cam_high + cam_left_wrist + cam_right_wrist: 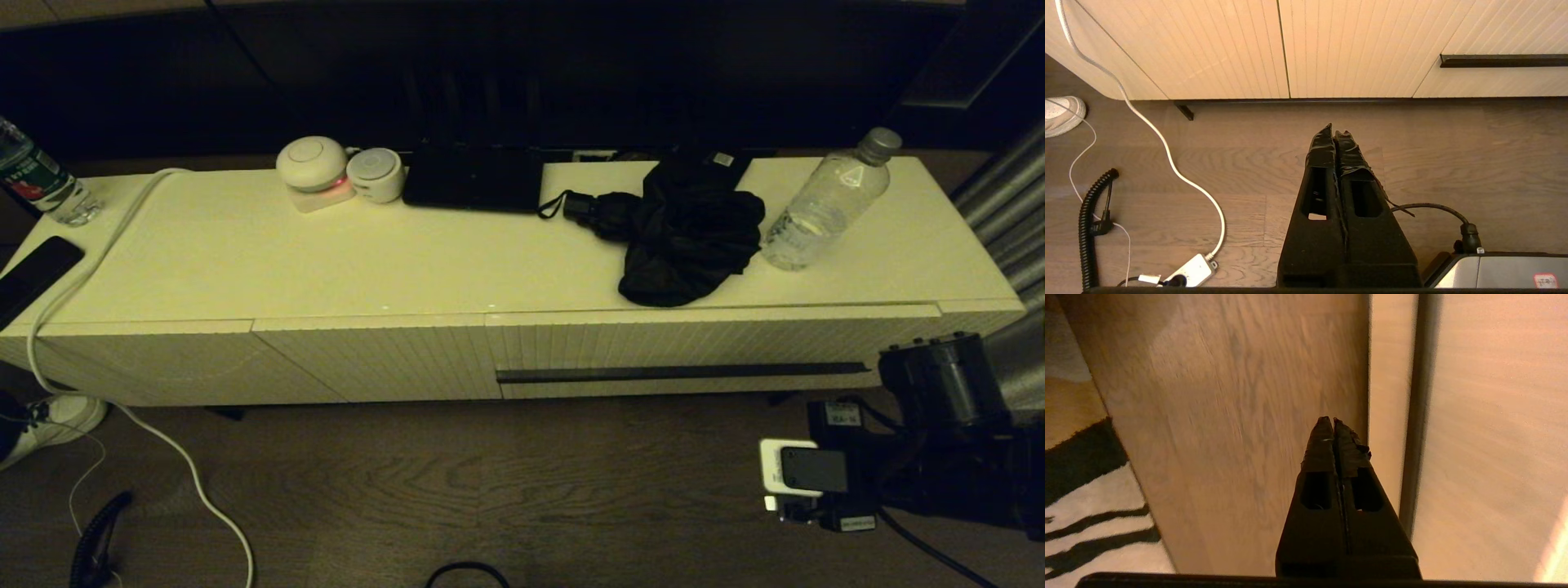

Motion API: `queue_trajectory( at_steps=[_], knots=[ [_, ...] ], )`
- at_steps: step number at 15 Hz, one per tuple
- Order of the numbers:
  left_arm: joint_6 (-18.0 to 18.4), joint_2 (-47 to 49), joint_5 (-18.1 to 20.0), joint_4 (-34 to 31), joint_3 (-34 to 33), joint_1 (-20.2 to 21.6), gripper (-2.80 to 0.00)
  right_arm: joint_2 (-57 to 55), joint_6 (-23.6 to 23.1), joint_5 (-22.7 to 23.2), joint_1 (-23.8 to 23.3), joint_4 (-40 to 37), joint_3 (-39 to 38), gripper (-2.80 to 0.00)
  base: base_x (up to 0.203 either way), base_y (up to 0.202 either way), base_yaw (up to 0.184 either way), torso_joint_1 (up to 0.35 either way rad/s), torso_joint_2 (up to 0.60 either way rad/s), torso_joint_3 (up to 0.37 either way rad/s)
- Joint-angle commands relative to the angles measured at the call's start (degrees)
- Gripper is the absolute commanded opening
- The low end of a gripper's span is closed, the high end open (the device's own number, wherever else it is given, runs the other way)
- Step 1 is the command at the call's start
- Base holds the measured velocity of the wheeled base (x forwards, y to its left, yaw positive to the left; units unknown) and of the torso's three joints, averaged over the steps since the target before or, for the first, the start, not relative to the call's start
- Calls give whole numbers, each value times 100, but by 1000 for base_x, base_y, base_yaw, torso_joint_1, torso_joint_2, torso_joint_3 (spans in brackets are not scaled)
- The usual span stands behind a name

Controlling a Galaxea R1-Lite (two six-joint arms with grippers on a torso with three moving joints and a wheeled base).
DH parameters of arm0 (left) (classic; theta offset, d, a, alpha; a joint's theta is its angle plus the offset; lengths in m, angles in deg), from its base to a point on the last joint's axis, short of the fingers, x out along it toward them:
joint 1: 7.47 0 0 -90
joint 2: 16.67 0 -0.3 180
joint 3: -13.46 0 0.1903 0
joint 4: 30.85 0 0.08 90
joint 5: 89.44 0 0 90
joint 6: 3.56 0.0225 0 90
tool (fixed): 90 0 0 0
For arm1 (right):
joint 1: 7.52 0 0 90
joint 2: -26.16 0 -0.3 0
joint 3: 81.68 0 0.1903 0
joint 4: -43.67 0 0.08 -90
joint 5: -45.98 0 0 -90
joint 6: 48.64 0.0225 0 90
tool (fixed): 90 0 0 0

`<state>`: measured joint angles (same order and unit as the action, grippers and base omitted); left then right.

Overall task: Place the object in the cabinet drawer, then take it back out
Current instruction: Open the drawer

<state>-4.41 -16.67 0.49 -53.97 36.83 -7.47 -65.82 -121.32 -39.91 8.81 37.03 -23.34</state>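
Observation:
The cabinet drawer [718, 347] is closed, its dark handle strip [682, 373] running along the lower edge. On the cabinet top above it lie a clear plastic bottle [824, 204] and a black folded umbrella with black cloth [686, 233]. My right arm [939, 384] hangs low by the drawer's right end. The right gripper [1329, 419] is shut and empty, its tips close to the handle strip [1414, 416] without touching it. My left gripper [1334, 130] is shut and empty above the wooden floor, well short of the cabinet, with the handle strip [1502, 60] off to one side.
Two white round devices [339, 173], a black box [473, 180], a phone [37, 273] and a second bottle [37, 184] sit on the cabinet top. A white cable [98, 261] drops to a power strip [1192, 271]. A shoe [49, 420] lies on the floor.

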Motion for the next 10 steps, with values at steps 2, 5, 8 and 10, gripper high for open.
queue_trajectory(
  at_steps=[2, 5, 8, 10],
  knots=[
    [-3, -9, -2, 2, -9, 0, -280, -601, -111, 54, -6, 323, -8, -280, 0, 0, 0, 0, 0, 0],
    [-3, -9, -2, 2, -3, 0, -280, -724, -57, 67, -16, 330, 241, -280, 0, 0, 0, 0, 0, 0],
    [-3, -5, 1, 2, -3, 0, -280, -719, -53, 74, -16, 380, 267, -280, 0, 0, 0, 0, 0, 0],
    [-3, -9, -2, 2, -1, 0, -280, -720, -34, 73, -16, 787, 161, -280, 0, 0, 0, 0, 0, 0]
  ],
)
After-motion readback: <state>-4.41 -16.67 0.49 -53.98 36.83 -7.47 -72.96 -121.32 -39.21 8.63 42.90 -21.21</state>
